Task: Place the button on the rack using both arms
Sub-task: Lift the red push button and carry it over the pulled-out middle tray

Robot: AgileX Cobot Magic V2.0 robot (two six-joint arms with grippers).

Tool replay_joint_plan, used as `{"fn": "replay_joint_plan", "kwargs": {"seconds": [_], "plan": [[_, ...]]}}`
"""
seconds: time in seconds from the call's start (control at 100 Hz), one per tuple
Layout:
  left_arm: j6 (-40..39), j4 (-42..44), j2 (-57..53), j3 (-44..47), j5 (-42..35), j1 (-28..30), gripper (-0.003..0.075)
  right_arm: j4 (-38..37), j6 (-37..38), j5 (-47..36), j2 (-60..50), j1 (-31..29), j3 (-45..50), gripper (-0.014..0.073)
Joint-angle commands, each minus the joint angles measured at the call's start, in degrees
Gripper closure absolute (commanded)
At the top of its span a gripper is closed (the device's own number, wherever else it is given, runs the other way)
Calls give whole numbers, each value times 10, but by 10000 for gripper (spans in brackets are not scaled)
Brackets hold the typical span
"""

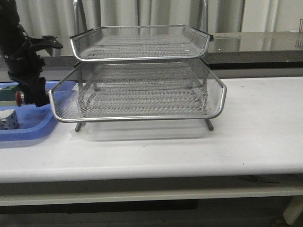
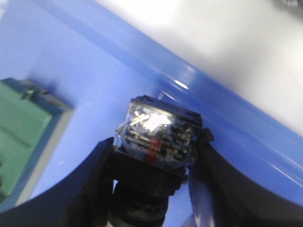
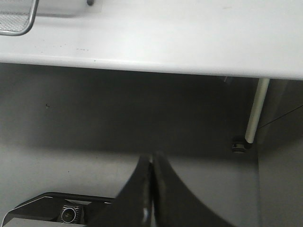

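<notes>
My left gripper [image 2: 154, 151] is shut on the button [image 2: 158, 135], its fingers pressing the black body just under the clear rear block. In the front view the left arm hangs at the far left over the blue tray [image 1: 28, 132], and the button's red head [image 1: 19, 97] shows beside the gripper [image 1: 29, 97]. The wire-mesh rack [image 1: 142, 85] stands in the middle of the table, to the right of that gripper. My right gripper [image 3: 151, 163] is shut and empty, held higher than the table top; it does not show in the front view.
A white cube-like block [image 1: 8, 119] and a green flat component [image 2: 23, 132] lie in the blue tray. The rack's lower tray rim [image 1: 59, 101] reaches over the blue tray's right edge. A table leg [image 3: 253, 118] shows in the right wrist view.
</notes>
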Motion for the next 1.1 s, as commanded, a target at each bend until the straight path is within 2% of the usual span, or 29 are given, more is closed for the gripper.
{"fn": "replay_joint_plan", "kwargs": {"seconds": [0.0, 0.21, 0.27, 0.36, 0.55, 0.79, 1.09], "plan": [[-45, 22, -42, -51, 19, -3, 741, -1, 0, -29, 4, -3, -19, 664], [-121, 60, -47, -163, 132, 2, 741, -1, 0, -29, 4, -3, -19, 664], [-152, 58, -54, -188, 131, 3, 741, -1, 0, -28, 4, -3, -19, 664], [-153, 57, -76, -201, 131, 3, 741, -1, 0, -29, 4, -3, -19, 664], [-156, 25, -139, -201, 131, 3, 741, -1, 0, -29, 4, -3, -19, 664], [-156, -65, -221, -182, 131, -3, 741, -1, 0, -29, 4, -3, -19, 664], [-156, -68, -316, -82, 131, -73, 741, -1, 0, -29, 4, -3, -19, 664]]}}
